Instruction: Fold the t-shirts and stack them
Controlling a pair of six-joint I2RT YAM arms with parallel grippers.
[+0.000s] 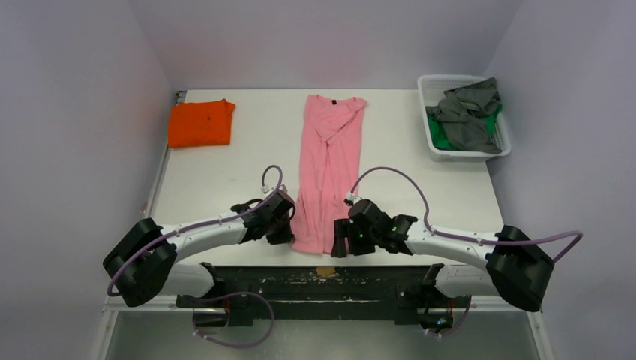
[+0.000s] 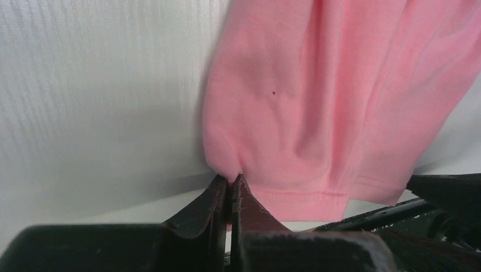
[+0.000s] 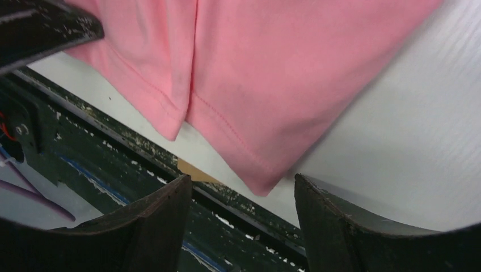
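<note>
A light pink t-shirt [image 1: 328, 169] lies folded lengthwise into a long strip down the middle of the table, collar at the far end. My left gripper [image 2: 230, 184] is shut on the near left corner of its hem [image 2: 295, 195]. My right gripper [image 3: 243, 184] is open just off the shirt's near right corner [image 3: 258, 175], which lies between its fingers, untouched. In the top view the left gripper [image 1: 283, 234] and the right gripper [image 1: 339, 241] flank the hem. A folded bright orange t-shirt [image 1: 199, 122] lies at the far left.
A white basket [image 1: 501, 146] at the far right holds crumpled grey shirts [image 1: 466, 112] and a green one [image 1: 442, 139]. The table's dark metal front rail [image 3: 142, 170] runs just below the pink hem. Purple cables loop above both wrists.
</note>
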